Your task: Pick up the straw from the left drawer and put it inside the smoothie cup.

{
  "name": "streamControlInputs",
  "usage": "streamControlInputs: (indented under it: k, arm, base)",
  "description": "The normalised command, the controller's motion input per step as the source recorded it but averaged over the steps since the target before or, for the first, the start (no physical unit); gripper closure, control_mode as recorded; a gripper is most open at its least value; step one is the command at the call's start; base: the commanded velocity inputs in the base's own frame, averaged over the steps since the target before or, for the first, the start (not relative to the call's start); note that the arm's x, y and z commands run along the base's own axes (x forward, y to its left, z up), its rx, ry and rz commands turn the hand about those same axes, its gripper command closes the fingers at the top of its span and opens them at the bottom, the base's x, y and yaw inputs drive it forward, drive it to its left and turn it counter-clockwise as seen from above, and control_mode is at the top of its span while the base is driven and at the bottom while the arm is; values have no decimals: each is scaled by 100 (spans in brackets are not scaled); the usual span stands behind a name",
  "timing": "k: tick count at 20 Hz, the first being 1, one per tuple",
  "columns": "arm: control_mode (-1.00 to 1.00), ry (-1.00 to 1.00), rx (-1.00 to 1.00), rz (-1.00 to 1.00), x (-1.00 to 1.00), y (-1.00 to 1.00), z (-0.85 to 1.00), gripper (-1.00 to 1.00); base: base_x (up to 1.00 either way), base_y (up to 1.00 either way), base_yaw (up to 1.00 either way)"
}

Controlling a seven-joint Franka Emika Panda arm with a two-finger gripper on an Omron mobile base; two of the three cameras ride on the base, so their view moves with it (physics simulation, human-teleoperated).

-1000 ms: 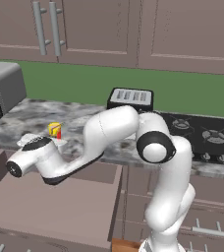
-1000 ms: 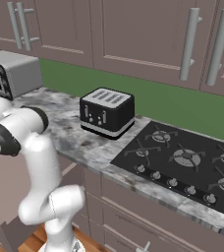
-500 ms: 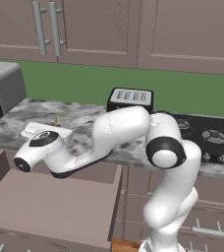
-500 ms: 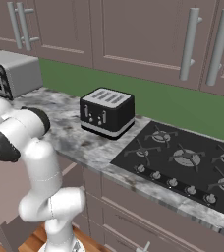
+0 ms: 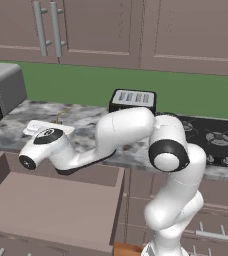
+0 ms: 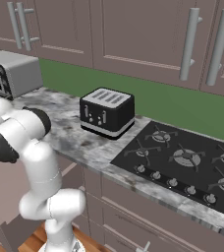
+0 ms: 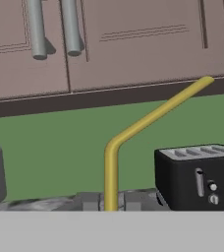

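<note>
In the hand view the straw, a thin yellow-tan stick, rises between my fingertips and bends off to the upper right. My gripper is shut on its lower end. In the left base view my white hand hangs at the counter's front edge, just above the back of the left drawer, which is pulled out and has a bare bottom. The smoothie cup is hidden, since the hand covers that patch of counter.
A black toaster stands on the marble counter to the right of the hand. A grey toaster oven sits at the far left. The black stove lies to the right, with wall cabinets above.
The hand has risen slightly, still holding the straw. It now covers the cup, which was visible a second ago.
</note>
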Motion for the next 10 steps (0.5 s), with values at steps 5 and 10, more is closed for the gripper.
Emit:
streamControlInputs:
  k: [5,10]
  arm:
    - [-100,0,0,5,22,-6,0,100]
    - [-100,0,0,6,29,-10,0,100]
  base:
    - [0,0,0]
    - [0,0,0]
